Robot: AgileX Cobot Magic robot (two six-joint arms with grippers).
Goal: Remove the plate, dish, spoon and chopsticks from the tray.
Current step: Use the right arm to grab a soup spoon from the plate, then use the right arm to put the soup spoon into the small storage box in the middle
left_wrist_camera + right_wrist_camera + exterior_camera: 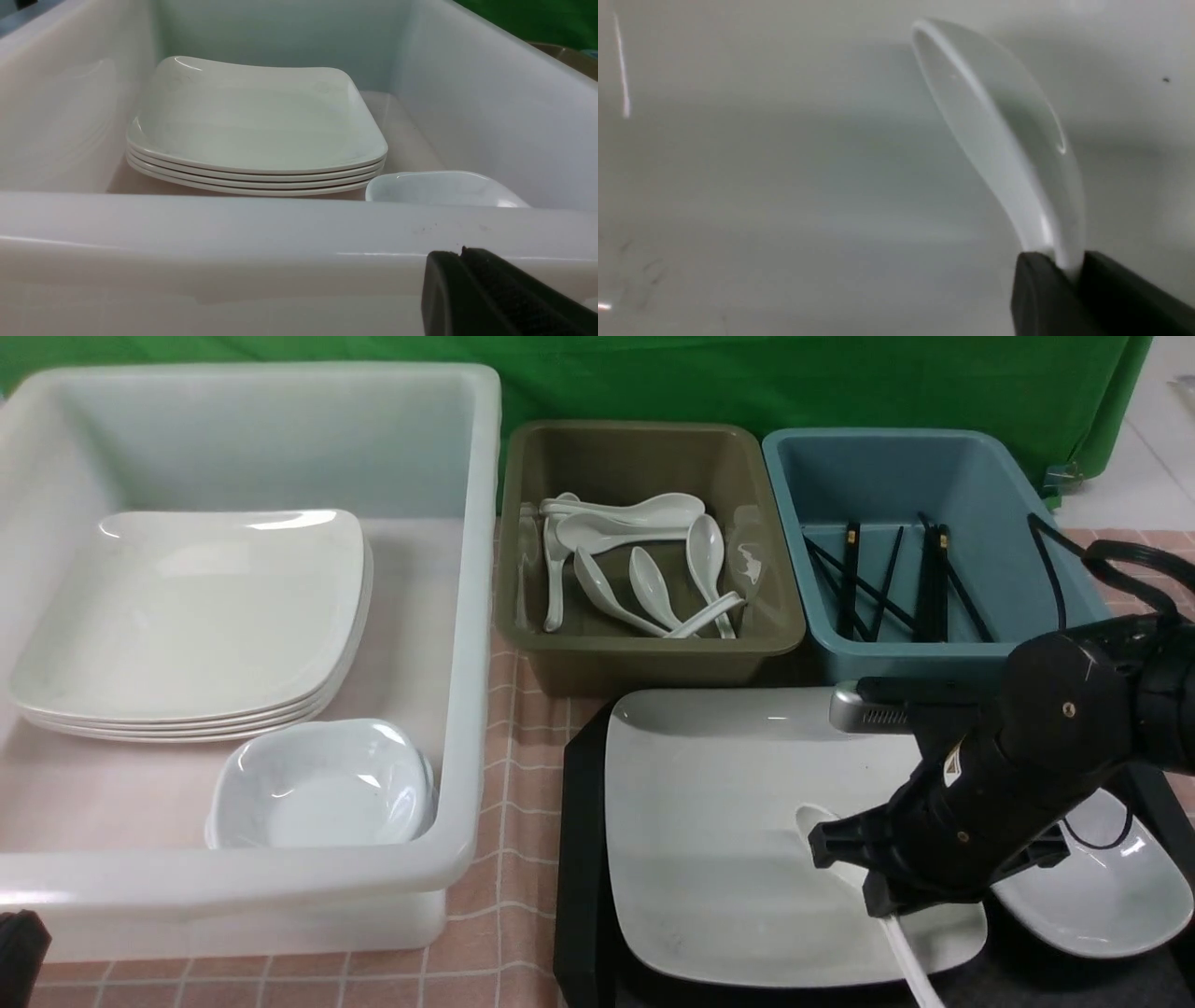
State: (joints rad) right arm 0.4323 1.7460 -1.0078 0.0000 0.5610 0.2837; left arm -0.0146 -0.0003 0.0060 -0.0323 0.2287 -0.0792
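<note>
spoon (820,823) sits at the lower right of the front view, its bowl over the plate (709,868) and its handle running toward the bottom edge; the right gripper (848,875) is clamped on its neck, and the right wrist view shows the neck pinched between the two black fingers; whether the bowl touches the plate i cannot tell

the plate fills most of the black tray (579,859), with the dish (1106,901) just beside it at the far right, partly behind the arm

above them stand an olive bin (644,658) of white spoons (635,546) and a blue bin (896,658) of black chopsticks (934,583)

at the left a white tub (471,616) holds a stack of plates (187,625) and small dishes (322,784)

the left gripper (462,280), pads pressed together on nothing, is near the tub's near wall
</note>
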